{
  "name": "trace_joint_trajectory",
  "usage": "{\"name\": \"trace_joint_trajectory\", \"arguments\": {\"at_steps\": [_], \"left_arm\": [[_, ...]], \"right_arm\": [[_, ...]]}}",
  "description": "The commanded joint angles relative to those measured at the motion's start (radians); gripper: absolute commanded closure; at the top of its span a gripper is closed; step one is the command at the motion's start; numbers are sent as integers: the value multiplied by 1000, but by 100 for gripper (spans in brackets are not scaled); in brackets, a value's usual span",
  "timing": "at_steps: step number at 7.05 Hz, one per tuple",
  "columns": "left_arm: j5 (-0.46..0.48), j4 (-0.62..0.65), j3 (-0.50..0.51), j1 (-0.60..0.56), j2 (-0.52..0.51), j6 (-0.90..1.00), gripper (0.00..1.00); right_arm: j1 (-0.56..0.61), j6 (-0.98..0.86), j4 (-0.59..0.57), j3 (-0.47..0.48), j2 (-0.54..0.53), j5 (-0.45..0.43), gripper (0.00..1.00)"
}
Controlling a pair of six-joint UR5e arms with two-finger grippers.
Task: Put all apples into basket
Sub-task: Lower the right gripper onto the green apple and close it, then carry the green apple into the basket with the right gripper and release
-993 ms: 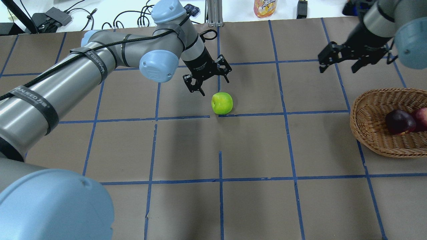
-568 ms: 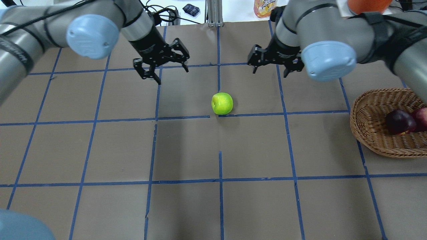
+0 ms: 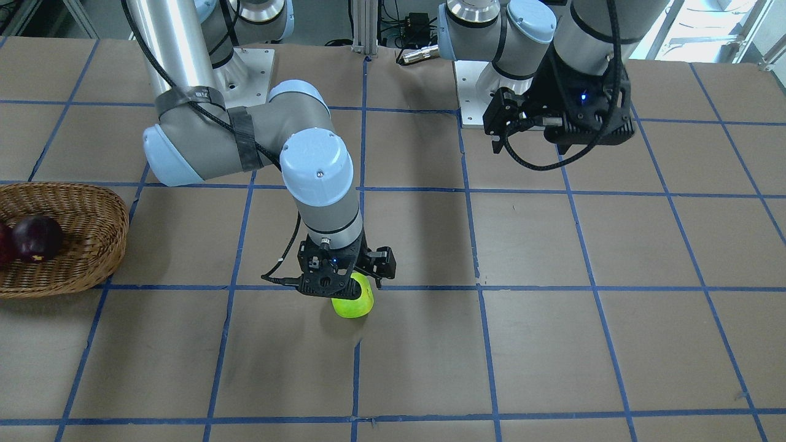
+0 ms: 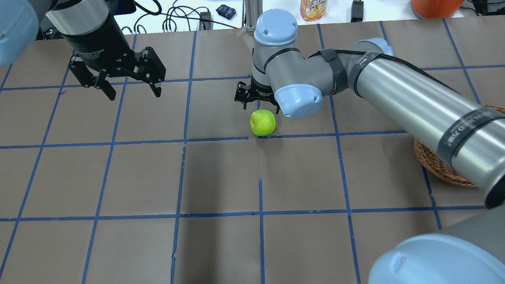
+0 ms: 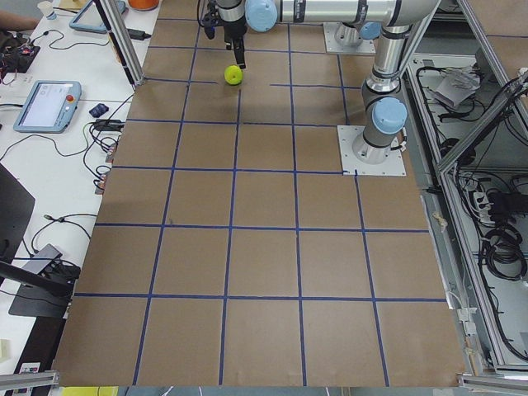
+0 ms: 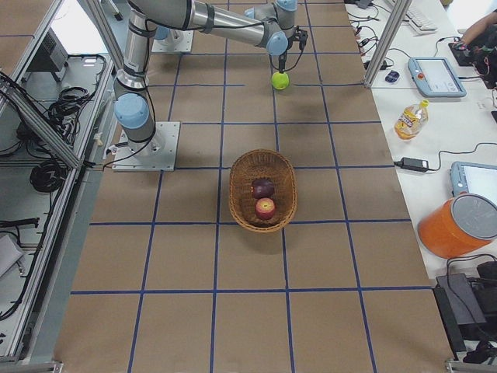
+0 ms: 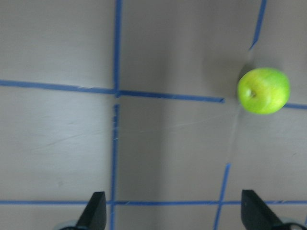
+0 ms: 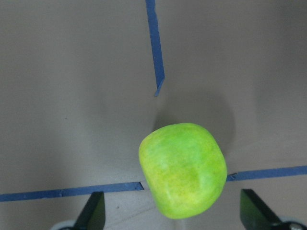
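Right hand (image 4: 259, 104) stands directly over the green apple (image 4: 262, 122), released, with its two fingers spread wide. In the right wrist view the apple sits between the two fingertips, nearly centred and perhaps a little toward one side, and nothing touches it yet. This is the relation that matters now: the apple lies straight below the hand, so I judge that the coming move is only a short descent and then a closing, with no shift to the side. The apple is almost round and has no long axis, so the direction of the grip should not matter much; still, a round fruit can roll away if one finger reaches it first. The apple rests on the table (image 4: 221, 177) about the middle of its length, near a crossing of blue tape lines and somewhat closer to the far edge than to the robot's edge. The left hand (image 4: 133, 93) is also released and hangs well apart, toward the left end of the table, so the right arm is clearly the nearer one. The basket (image 6: 237, 194) stands toward the right end of the table and already holds the dark maroon apple (image 6: 262, 187) and the red apple (image 6: 265, 208), side by side. The green one is the last apple still outside.
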Motion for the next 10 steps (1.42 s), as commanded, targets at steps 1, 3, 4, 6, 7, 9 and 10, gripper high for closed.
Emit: {"name": "trace_joint_trajectory", "arguments": {"at_steps": [1, 3, 4, 6, 7, 9, 10], "left_arm": [[58, 12, -9, 4, 23, 137, 0], [68, 15, -15, 2, 24, 185, 0], [68, 44, -13, 5, 24, 205, 0], [66, 49, 0, 4, 15, 202, 0], [66, 49, -7, 5, 16, 202, 0], [63, 49, -12, 5, 18, 193, 0], [58, 49, -12, 4, 13, 190, 0]], "right_arm": [[6, -40, -27, -1, 84, -52, 0], [6, -40, -52, -4, 112, -51, 9], [5, -42, -63, -4, 112, -48, 41], [-23, -77, -60, -18, 70, -42, 58], [-82, -182, -32, 2, -19, -58, 58], [-319, -404, 88, 98, -180, -90, 60], [-427, -609, 39, 211, -263, -106, 60]]}}
